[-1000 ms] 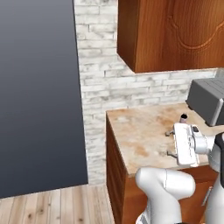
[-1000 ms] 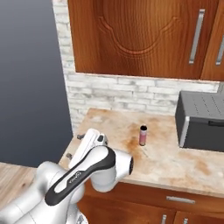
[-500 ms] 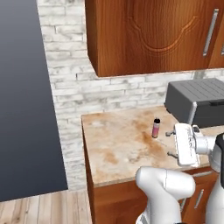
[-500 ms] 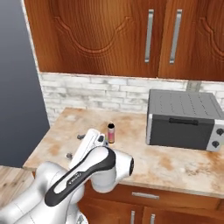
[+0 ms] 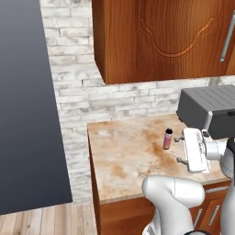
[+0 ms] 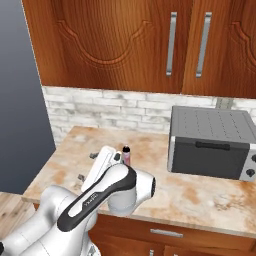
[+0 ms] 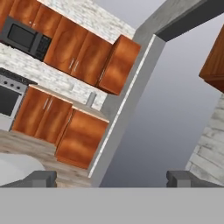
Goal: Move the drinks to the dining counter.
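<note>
Jaws wide open, gripper empty, aimed sideways off the counter; pink bottle well beyond the hand (untouched).

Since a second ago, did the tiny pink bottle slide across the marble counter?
No. The tiny pink bottle keeps its spot near the grey toaster oven; the camera moved.

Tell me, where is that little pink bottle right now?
The pink bottle stands upright on the marble counter, left of the grey toaster oven, below the wooden wall cabinets.
</note>
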